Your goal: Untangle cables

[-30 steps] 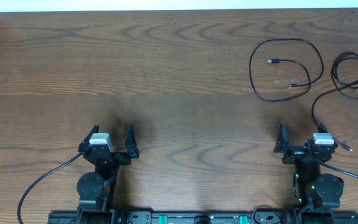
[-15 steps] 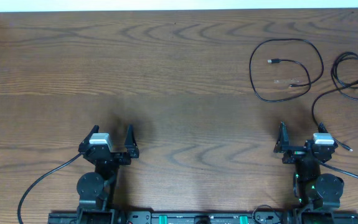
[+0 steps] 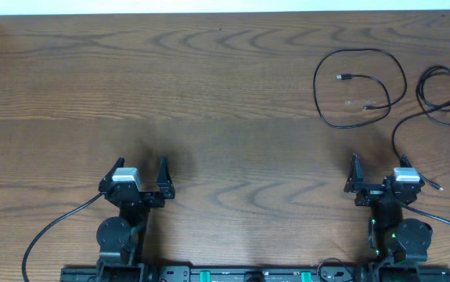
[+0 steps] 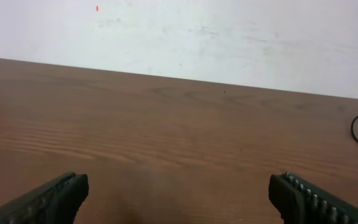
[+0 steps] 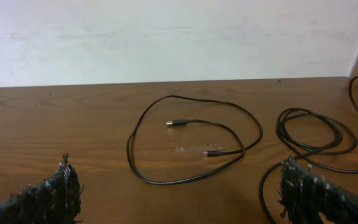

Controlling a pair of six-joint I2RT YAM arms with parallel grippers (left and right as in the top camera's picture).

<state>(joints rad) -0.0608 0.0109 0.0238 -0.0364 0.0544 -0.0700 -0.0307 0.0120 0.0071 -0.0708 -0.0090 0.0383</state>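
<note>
Left gripper (image 3: 140, 174): fingers spread wide, nothing held, parked at the near left of the table (image 3: 225, 94); only bare wood is seen between its fingertips (image 4: 57, 193) in the wrist view. Right gripper (image 3: 379, 174): fingers likewise spread and empty, parked at the near right, its pads (image 5: 54, 193) visibly frayed. Cables: located at the far right, well apart from the left gripper and just beyond the right one. One black cable (image 3: 359, 86) is laid in a single open loop, both small plug ends resting inside it; a faint whitish strand (image 3: 359, 103) is seen near the nearer plug. A second black cable (image 3: 442, 95) is coiled further right, its tail trailing toward the right gripper. The two cables appear separate, not touching, so the task is judged largely complete or close to it. Risks: a reach by the right arm could sweep the trailing tail back across the loop; thin cord may slip from worn pads; the whitish strand could be overlooked.
</note>
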